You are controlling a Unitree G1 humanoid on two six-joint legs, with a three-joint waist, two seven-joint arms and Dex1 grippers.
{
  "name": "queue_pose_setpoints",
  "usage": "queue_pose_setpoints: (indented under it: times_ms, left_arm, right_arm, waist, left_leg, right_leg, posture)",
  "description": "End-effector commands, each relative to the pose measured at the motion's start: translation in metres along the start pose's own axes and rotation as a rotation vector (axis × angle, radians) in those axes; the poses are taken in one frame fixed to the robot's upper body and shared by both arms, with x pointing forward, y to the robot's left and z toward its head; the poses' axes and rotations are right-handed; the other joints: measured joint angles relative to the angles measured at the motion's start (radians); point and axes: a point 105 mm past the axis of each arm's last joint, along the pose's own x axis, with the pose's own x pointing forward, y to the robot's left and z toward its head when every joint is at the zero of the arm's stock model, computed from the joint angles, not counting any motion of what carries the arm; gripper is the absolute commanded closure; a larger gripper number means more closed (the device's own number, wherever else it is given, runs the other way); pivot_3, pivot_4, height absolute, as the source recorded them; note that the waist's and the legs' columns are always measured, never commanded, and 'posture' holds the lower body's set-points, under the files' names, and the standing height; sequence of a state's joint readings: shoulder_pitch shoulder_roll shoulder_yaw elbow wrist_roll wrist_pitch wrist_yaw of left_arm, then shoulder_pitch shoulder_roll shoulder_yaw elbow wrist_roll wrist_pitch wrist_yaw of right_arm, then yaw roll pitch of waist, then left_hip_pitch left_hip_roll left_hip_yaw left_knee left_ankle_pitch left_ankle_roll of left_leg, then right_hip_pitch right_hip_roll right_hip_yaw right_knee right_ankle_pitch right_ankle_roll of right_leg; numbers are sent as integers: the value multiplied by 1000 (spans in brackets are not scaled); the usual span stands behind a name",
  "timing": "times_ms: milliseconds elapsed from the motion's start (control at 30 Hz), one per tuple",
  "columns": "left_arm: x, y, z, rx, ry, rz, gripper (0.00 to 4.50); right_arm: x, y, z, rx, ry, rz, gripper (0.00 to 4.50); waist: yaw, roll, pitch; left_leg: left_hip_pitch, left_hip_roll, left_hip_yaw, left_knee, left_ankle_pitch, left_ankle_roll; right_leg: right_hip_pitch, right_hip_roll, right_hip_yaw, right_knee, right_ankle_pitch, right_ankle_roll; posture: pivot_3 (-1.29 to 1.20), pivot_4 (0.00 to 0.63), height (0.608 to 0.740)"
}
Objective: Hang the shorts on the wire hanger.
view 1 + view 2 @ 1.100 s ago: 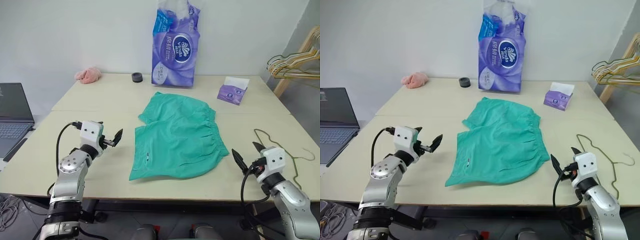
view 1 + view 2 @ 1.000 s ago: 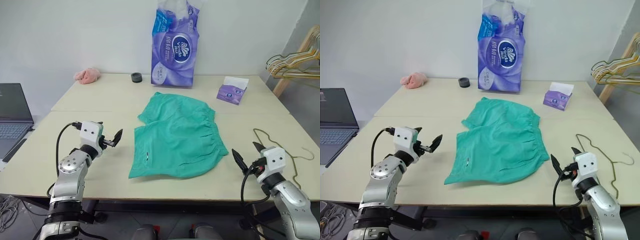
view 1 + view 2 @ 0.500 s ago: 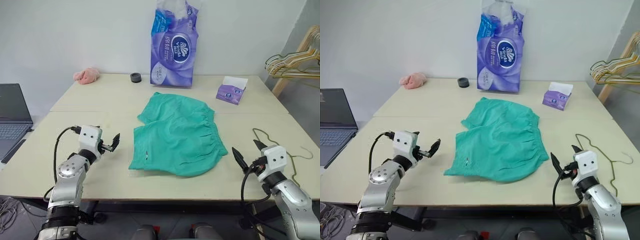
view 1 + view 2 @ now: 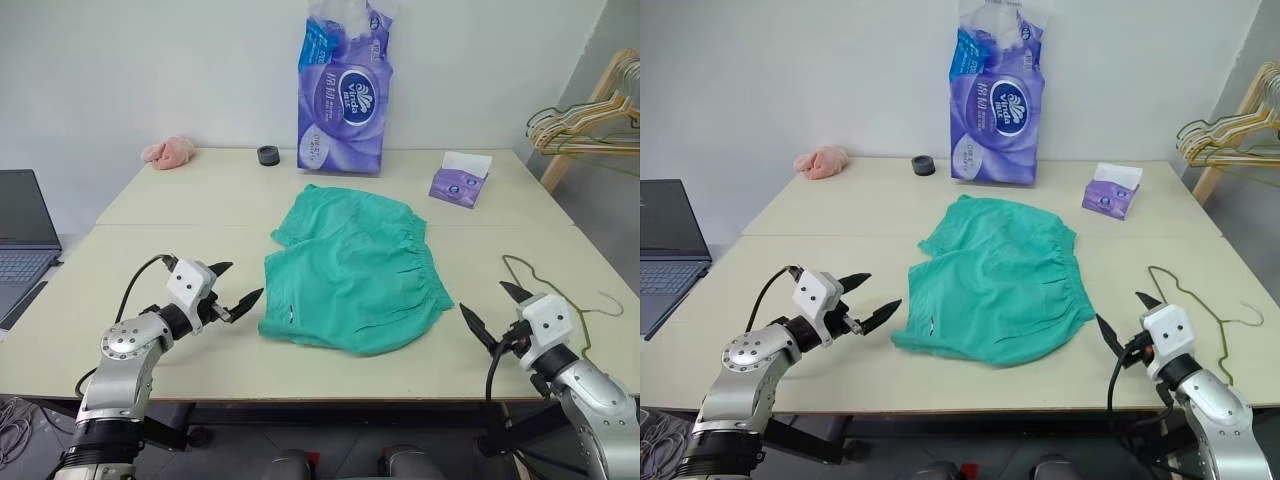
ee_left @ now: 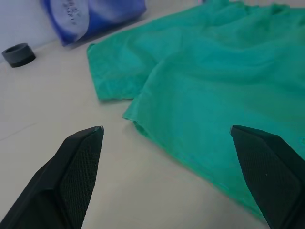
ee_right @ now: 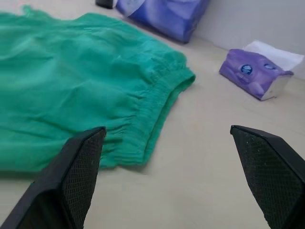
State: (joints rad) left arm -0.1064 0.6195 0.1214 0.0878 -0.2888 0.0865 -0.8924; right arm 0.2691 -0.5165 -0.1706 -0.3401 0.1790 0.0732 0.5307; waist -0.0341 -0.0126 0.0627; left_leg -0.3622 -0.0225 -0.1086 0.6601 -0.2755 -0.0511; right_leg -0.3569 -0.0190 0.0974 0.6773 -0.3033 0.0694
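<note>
1. The left end effector (image 4: 236, 282) swung inward and pointed toward the near left edge of the shorts (image 4: 352, 268), ending closer to it.
2. The left end effector also dropped lower over the worktop (image 4: 150, 215).

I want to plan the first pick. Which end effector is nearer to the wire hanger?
Right. The right end effector hovers just beside the wire hanger; the left end effector is across the shorts.
</note>
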Motion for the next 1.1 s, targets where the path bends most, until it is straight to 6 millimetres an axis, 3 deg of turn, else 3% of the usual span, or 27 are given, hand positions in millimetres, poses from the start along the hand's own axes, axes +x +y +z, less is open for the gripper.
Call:
queue_pose_setpoints:
  times_ms: [33,300,567,800,1033,1100]
  left_arm:
    - [-4,-30,13,18,31,-275,0]
    - [-30,-51,4,61,220,-643,0]
    - [2,-55,-18,208,207,-598,0]
    - [34,-57,-15,190,91,-450,0]
    - [30,-72,-16,163,115,-550,0]
    - [23,-80,-18,144,145,-626,562]
  right_arm:
    - [-4,10,20,-115,-49,126,38]
    - [-13,27,24,-234,-20,323,38]
    - [-15,34,19,-228,-31,321,38]
    - [-21,41,7,-229,-24,341,38]
    - [-23,47,7,-289,-29,403,38]
    - [-20,45,10,-300,-39,405,0]
  waist:
    - [-3,1,1]
    - [-22,1,6]
    - [-23,-1,9]
    - [-24,-3,11]
    - [-34,-2,11]
    - [-36,-2,11]
  left_leg:
    - [0,0,0,0,0,0]
    - [0,1,0,-1,0,0]
    - [0,2,0,0,0,0]
    - [0,2,-1,0,0,0]
    - [0,2,0,-1,0,0]
    - [0,2,0,0,0,0]
  right_leg:
    - [0,0,0,0,0,0]
    - [0,1,-1,0,-4,-7]
    - [0,0,0,0,-3,-5]
    - [0,0,0,-1,-1,-1]
    - [0,0,0,0,-1,-1]
    - [0,0,0,-1,-1,-1]
  posture:
    - [-62,17,740]
    - [-97,23,740]
    - [-119,32,740]
    - [-130,36,740]
    - [-137,39,740]
    - [-139,39,740]
